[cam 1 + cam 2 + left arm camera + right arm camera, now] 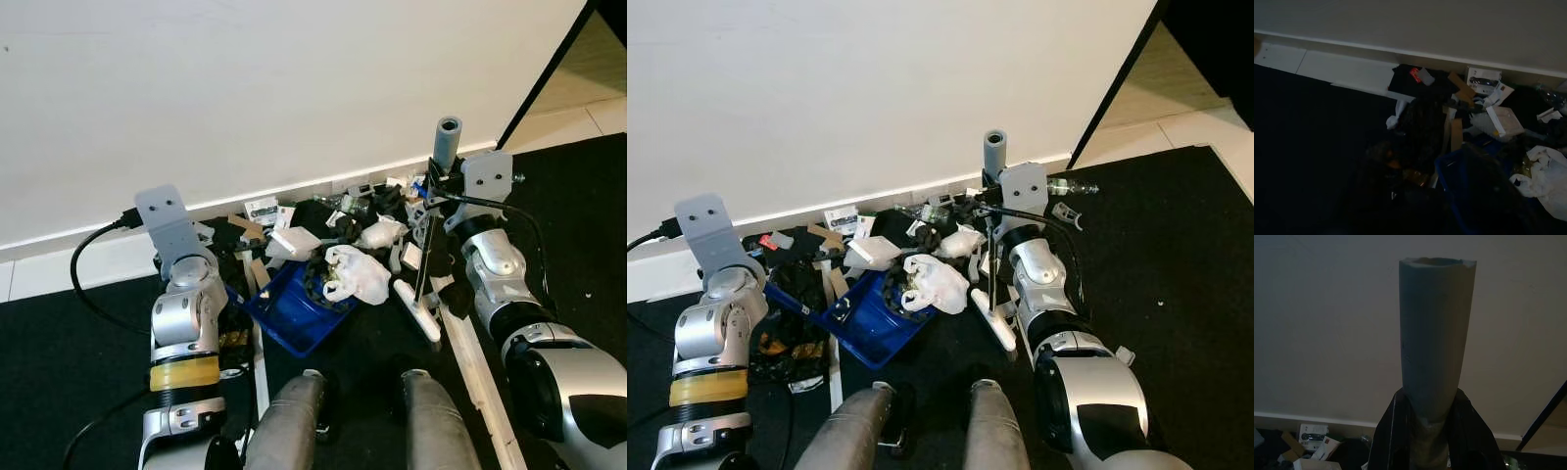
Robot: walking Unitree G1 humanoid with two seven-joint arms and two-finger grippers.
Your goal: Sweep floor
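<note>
A grey broom handle [447, 142] stands upright before the wall, and my right gripper [1432, 423] is shut around it just under its top. Its thin black pole runs down to a white broom head [418, 311] on the dark floor. Left of the head lies a blue dustpan [294, 308] with dark scraps and a crumpled white plastic bag [358, 274] at its far edge. Trash [294, 230] of cartons, cardboard and black scraps is heaped along the baseboard. My left arm [186, 313] hangs just left of the dustpan; the left wrist view is dark and shows the dustpan [1474, 186].
A white wall and baseboard [59, 259] close the far side. The floor is black mat [59, 362], with pale tiles [578, 117] at the far right. A wooden strip [480, 382] lies by my right arm. A black cable [83, 279] loops at left. My legs [284, 421] stand below.
</note>
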